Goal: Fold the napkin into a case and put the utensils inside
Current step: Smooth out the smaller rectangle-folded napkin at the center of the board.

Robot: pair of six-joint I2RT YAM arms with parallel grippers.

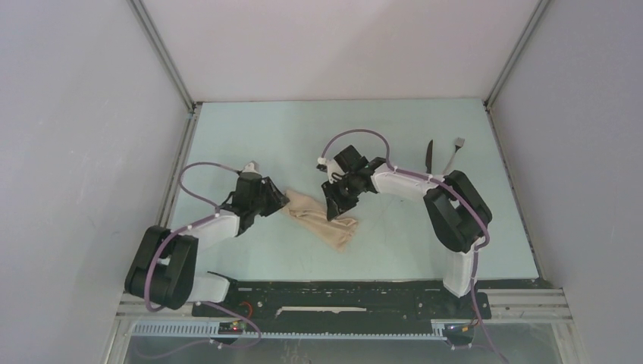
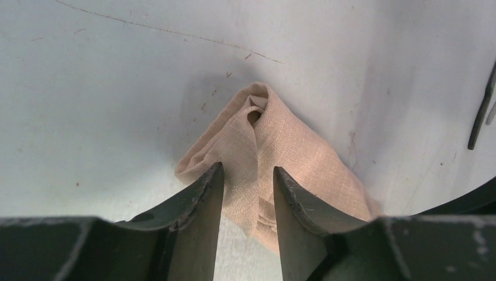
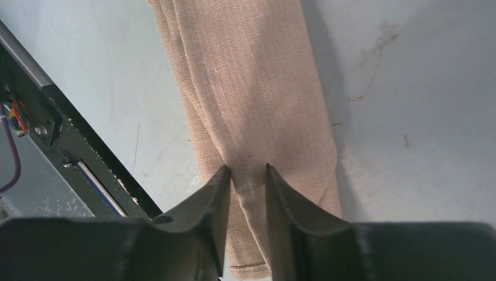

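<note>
The beige napkin (image 1: pixel 315 218) lies bunched into a long crumpled band in the middle of the table. My left gripper (image 1: pixel 282 202) is part open over its left end; in the left wrist view the fingers (image 2: pixel 207 187) stand parted over the cloth (image 2: pixel 292 152). My right gripper (image 1: pixel 334 206) is closing over the band near its middle; in the right wrist view the cloth (image 3: pixel 251 88) lies beneath the parted jaws. The black knife (image 1: pixel 429 155) and the grey fork (image 1: pixel 453 154) lie side by side at the back right, apart from both grippers. The knife also shows in the left wrist view (image 2: pixel 482 111).
A black rail (image 1: pixel 341 292) runs along the near table edge; it also shows in the right wrist view (image 3: pixel 70 134). Grey enclosure walls stand at the left, right and back. The pale green table top (image 1: pixel 250 136) is bare around the napkin.
</note>
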